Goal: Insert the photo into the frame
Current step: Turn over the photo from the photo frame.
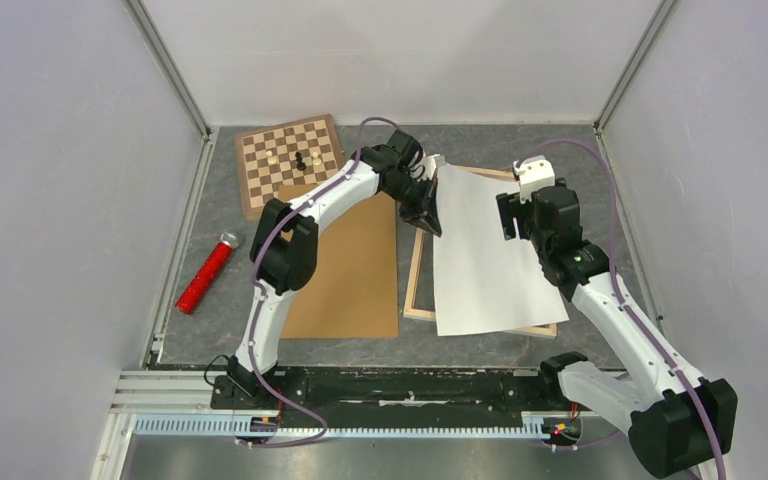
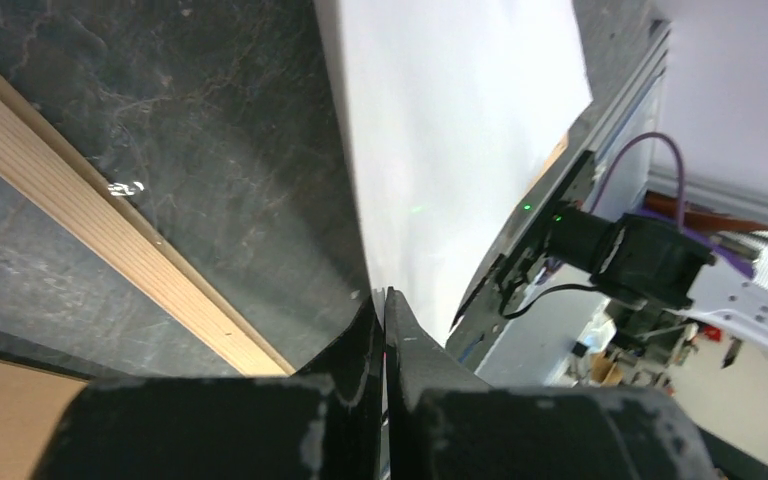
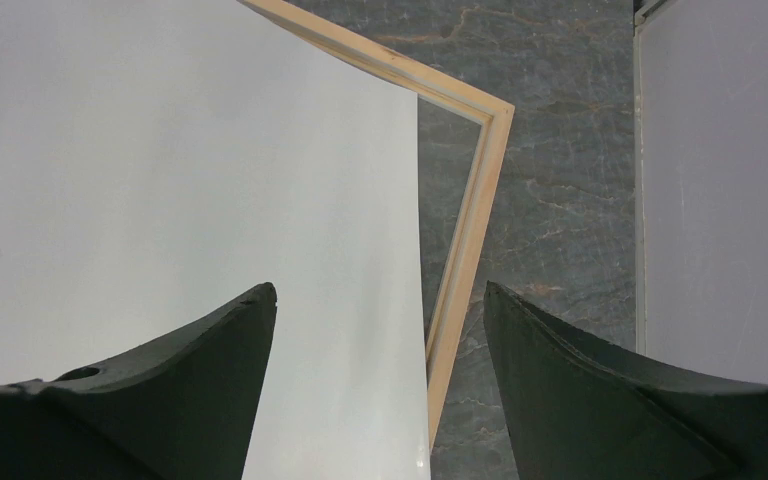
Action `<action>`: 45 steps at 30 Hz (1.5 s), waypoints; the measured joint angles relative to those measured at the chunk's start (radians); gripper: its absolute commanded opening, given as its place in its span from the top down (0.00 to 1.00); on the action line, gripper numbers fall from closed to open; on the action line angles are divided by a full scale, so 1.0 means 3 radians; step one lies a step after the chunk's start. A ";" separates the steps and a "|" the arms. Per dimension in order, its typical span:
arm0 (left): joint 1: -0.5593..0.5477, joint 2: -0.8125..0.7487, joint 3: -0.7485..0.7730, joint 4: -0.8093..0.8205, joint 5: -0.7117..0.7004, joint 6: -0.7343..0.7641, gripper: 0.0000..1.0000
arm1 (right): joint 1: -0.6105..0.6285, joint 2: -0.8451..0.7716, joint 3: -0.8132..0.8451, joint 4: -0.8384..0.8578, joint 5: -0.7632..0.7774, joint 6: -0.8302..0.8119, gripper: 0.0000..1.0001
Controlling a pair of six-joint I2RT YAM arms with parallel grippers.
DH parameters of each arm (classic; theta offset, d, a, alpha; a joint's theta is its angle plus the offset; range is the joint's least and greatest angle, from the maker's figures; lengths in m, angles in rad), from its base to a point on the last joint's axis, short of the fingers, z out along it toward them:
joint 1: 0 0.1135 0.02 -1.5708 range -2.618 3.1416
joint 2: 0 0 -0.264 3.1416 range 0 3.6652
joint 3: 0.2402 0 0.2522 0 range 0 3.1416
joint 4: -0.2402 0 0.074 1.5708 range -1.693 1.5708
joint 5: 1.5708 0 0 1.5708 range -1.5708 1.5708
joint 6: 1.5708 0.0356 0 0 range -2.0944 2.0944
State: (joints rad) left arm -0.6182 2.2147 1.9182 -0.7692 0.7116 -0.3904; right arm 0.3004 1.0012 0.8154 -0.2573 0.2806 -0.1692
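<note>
The photo (image 1: 482,255) shows its plain white back and lies slanted over the frame (image 1: 417,282), with its left edge lifted. My left gripper (image 1: 432,220) is shut on that left edge; in the left wrist view the closed jaws (image 2: 384,300) pinch the white sheet (image 2: 450,130) above the frame's wooden bar (image 2: 110,250). My right gripper (image 1: 509,215) hovers open over the photo's right edge. In the right wrist view its gap (image 3: 378,295) spans the sheet's edge (image 3: 210,170) and the frame's corner bar (image 3: 465,230), holding nothing.
A brown backing board (image 1: 350,270) lies left of the frame. A chessboard (image 1: 290,160) with a few pieces sits at the back left. A red microphone (image 1: 205,272) lies near the left wall. Walls enclose the table on three sides.
</note>
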 measured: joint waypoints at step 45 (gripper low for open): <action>-0.0023 0.1057 0.1748 -0.1033 -0.0785 0.1331 0.98 | -0.0760 0.0249 -0.0596 0.0388 -0.0084 0.0084 0.33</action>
State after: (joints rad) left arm -0.6250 2.5317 2.4428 -1.0790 0.4763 0.0090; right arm 0.0723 1.0760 0.6365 -0.1410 0.2554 -0.1440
